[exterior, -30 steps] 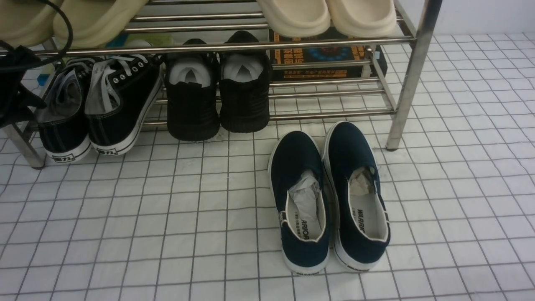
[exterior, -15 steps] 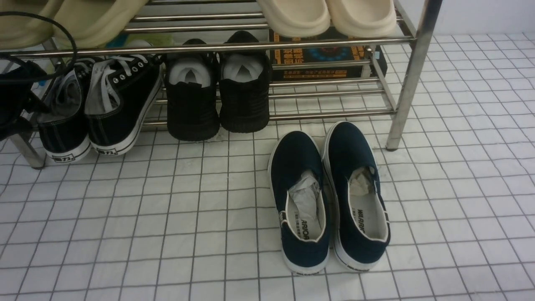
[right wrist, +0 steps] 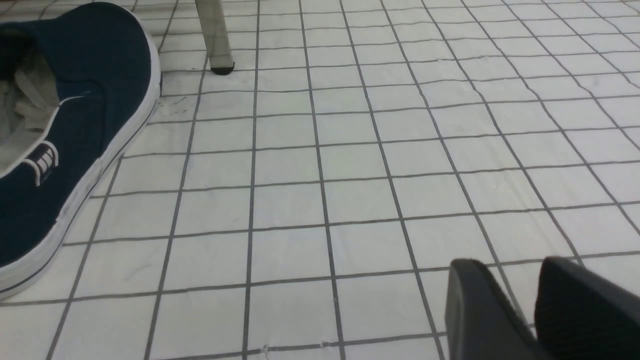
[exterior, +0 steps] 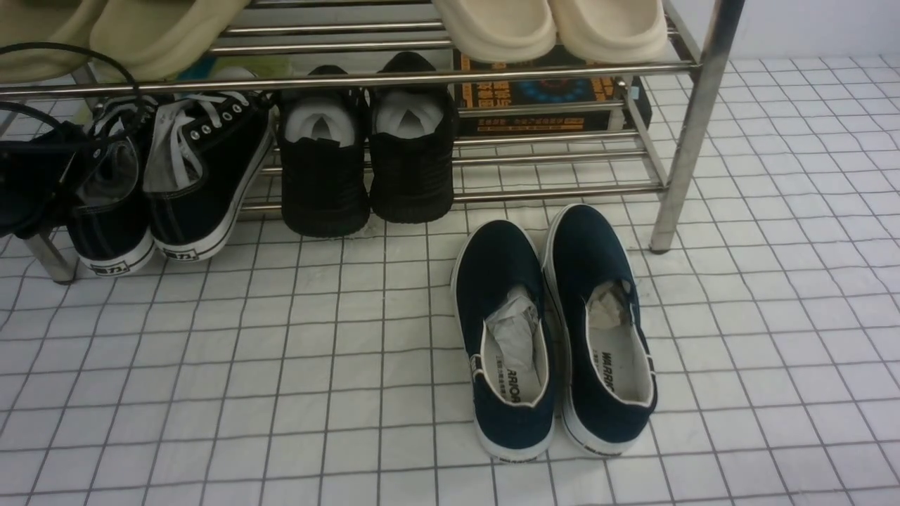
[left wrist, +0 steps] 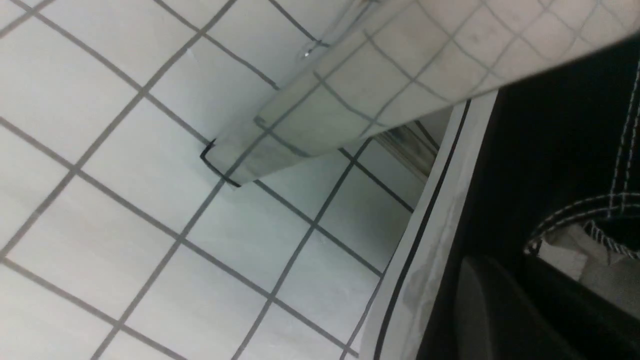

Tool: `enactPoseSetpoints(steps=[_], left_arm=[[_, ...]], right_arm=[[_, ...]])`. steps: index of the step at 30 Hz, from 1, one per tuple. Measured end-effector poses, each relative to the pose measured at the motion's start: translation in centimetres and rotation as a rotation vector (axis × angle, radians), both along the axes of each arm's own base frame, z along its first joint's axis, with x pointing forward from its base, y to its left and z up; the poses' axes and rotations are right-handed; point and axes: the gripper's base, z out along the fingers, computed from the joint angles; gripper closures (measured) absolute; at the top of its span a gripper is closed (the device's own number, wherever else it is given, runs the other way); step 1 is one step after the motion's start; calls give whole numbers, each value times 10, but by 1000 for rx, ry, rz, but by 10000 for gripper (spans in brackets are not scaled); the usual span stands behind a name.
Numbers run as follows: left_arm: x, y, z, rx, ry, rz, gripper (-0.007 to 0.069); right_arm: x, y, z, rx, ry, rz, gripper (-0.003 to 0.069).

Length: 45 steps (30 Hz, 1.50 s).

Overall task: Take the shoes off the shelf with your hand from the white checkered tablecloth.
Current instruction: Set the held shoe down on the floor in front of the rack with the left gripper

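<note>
You have the black canvas lace-up sneakers (exterior: 176, 183) at ten o'clock, on the lowest tier of the silver tube shelf (exterior: 692, 126). Your left gripper (exterior: 49, 179) is against the outer sneaker, but I cannot tell its grip. Your right gripper (right wrist: 532, 295) gapes empty. The navy slip-ons (exterior: 555, 330) show "WARRI" on an insole.

shelf (exterior: 696, 126): shiny silver metal tubes, smooth | shoes (exterior: 204, 190): matt black canvas, white rubber soles | white checkered tablecloth (exterior: 281, 365): smooth matt cloth, faintly creased | navy slip-ons (exterior: 583, 253): matt cloth, crumpled paper (exterior: 517, 327) inside

Two black canvas sneakers (exterior: 204, 176), two black knit shoes (exterior: 323, 183), two navy slip-ons (exterior: 499, 267), four cream slippers (exterior: 492, 24), one printed box (exterior: 541, 98), one metal shelf (exterior: 692, 119).
</note>
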Motion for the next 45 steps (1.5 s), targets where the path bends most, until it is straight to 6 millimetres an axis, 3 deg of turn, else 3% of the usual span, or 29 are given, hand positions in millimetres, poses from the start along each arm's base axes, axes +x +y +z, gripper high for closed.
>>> enactPoseSetpoints(steps=[3,9,12,18,24,29,32,41,45], left_arm=[[-8,0,7,17,26,-33,586],[-48,11,40,32,118,-73,588],[-77,20,60,48,169,-75,588],[-107,22,70,76,230,-77,588],[-130,12,47,61,255,-61,588],[-148,5,-1,49,326,-49,588],[-152,5,-15,62,318,-32,588],[-154,9,-29,115,339,-38,571],[-153,12,-25,144,358,-57,508]], right_arm=[[0,0,0,0,0,0,456],[0,0,0,0,0,0,456],[0,0,0,0,0,0,456],[0,0,0,0,0,0,456],[0,0,0,0,0,0,456],[0,0,0,0,0,0,456],[0,0,0,0,0,0,456],[0,0,0,0,0,0,456],[0,0,0,0,0,0,456]])
